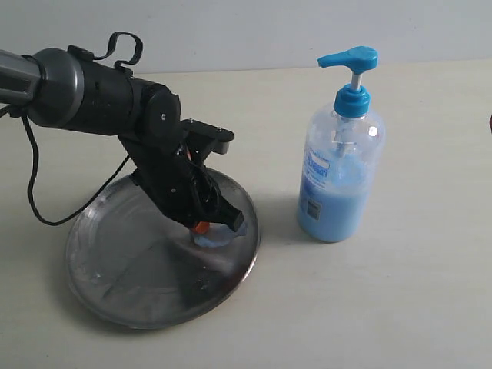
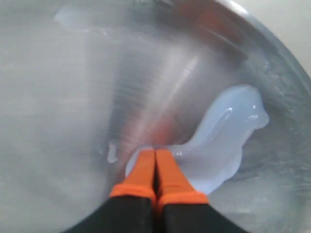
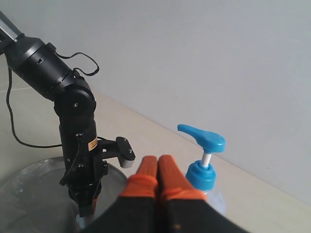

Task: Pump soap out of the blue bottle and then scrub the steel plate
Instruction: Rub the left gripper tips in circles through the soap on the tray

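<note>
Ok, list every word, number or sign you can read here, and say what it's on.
The label on the blue bottle: blue and white print, too blurred to read.
The dark block low on that label: possibly a barcode, nothing legible.
The orange sticker on the left arm: too small to read.
The steel plate: no markings visible.

We see a steel plate (image 1: 400, 307) spreading out on every side of the left pincer (image 1: 206, 228). Beyond the pincer stands a plain grey-white wall (image 1: 269, 31). Well off to its right, a dark red sliver (image 1: 490, 123) sits at the edge, too cut off to identify.
</note>
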You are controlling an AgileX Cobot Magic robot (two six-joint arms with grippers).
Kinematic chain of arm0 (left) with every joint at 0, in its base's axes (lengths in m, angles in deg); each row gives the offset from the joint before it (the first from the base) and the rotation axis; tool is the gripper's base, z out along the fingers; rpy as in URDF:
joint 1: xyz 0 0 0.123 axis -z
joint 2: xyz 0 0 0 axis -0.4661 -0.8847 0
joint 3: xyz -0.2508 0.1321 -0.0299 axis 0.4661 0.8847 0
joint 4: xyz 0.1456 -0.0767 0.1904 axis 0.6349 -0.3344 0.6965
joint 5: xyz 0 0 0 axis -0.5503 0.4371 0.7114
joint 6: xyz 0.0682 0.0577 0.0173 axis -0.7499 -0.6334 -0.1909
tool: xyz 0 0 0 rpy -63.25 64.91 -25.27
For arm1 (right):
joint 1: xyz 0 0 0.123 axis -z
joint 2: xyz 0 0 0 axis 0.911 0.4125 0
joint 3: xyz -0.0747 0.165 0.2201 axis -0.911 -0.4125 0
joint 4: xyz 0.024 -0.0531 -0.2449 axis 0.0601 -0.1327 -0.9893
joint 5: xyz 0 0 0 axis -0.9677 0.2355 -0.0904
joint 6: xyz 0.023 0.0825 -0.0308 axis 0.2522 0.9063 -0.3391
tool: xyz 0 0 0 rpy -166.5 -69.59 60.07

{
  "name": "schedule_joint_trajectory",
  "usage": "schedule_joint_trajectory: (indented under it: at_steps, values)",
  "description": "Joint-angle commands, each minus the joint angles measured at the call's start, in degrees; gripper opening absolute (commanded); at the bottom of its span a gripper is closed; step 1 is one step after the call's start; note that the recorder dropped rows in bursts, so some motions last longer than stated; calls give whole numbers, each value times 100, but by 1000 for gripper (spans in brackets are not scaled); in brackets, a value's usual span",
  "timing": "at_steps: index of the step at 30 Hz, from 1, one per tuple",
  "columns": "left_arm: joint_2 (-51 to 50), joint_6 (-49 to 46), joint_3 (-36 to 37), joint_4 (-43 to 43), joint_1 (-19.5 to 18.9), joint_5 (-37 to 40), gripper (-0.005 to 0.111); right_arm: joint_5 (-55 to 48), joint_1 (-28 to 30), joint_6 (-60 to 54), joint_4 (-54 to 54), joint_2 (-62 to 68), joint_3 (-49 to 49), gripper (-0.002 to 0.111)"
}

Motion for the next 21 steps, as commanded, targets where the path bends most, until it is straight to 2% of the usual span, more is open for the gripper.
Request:
schedule_joint_trajectory:
  at_steps: [1,9,13,21]
  values:
    - [-77,-152,49,112,-8,504,0,116,-13,-5,-100,5,-36,0]
    - [-77,-152,49,-138,-8,734,0,163,-13,-5,-100,5,-36,0]
    - [-77,-622,49,-809,-8,734,0,175,-13,-5,-100,5,-36,0]
    - [-77,-795,49,-1488,-8,194,0,175,-13,-5,-100,5,-36,0]
